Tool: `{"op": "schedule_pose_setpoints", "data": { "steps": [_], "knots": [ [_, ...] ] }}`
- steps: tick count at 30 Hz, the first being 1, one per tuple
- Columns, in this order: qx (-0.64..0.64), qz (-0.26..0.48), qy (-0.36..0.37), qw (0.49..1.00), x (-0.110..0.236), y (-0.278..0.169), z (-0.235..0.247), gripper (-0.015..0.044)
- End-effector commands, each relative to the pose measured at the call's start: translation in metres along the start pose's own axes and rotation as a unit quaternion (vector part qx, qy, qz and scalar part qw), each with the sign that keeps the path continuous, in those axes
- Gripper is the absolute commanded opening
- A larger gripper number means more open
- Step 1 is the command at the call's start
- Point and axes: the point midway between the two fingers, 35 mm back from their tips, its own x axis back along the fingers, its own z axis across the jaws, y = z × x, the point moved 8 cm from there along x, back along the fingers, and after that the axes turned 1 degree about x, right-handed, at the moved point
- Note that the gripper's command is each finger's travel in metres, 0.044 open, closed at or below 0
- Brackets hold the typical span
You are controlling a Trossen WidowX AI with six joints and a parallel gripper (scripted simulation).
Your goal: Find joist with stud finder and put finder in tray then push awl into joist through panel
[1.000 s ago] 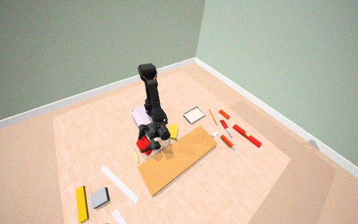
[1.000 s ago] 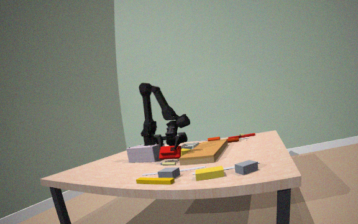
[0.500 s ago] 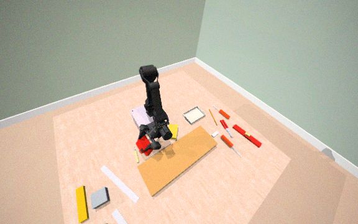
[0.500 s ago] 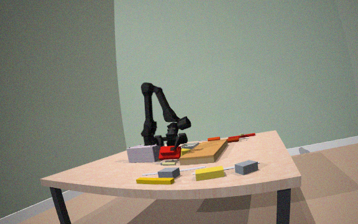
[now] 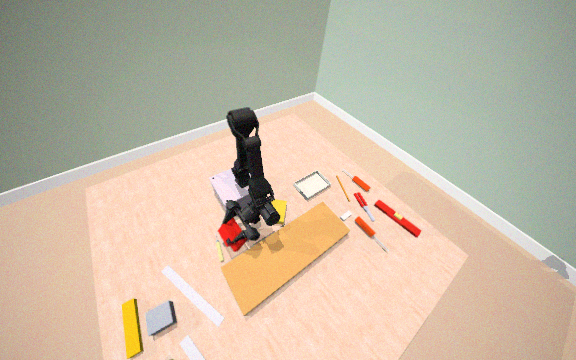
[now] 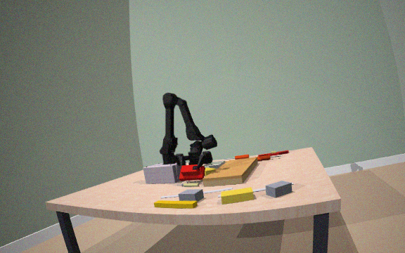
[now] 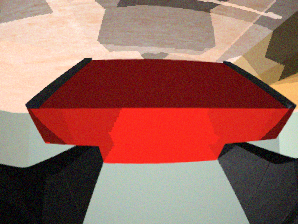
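My gripper (image 5: 238,234) (image 6: 196,166) (image 7: 160,106) is shut on the red stud finder (image 5: 228,232) (image 6: 190,172) (image 7: 160,125), low over the table, just off the near-left corner of the orange floor panel (image 5: 288,255) (image 6: 232,170). In the wrist view the stud finder fills the middle between the two dark fingers. The white tray (image 5: 312,184) lies beyond the panel's far end. Two orange-handled pointed tools (image 5: 366,227) (image 5: 360,183) and a red-handled one (image 5: 362,202) lie to the right of the panel; I cannot tell which is the awl.
A red level (image 5: 398,218) and a pencil (image 5: 342,188) lie by the tools. A pale box (image 5: 227,186) (image 6: 160,173) stands at the arm's base, a yellow block (image 5: 281,207) beside it. White strips (image 5: 192,295), a yellow bar (image 5: 131,327) and a grey block (image 5: 160,317) lie nearer the front.
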Motion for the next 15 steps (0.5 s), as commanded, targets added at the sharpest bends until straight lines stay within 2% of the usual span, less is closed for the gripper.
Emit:
{"op": "schedule_pose_setpoints", "data": {
  "steps": [1,15],
  "knots": [
    [-0.003,0.016,0.000,1.000,0.001,0.002,0.000,0.0000],
    [-0.002,0.036,-0.007,0.999,0.005,-0.016,0.000,0.0000]
  ]
}}
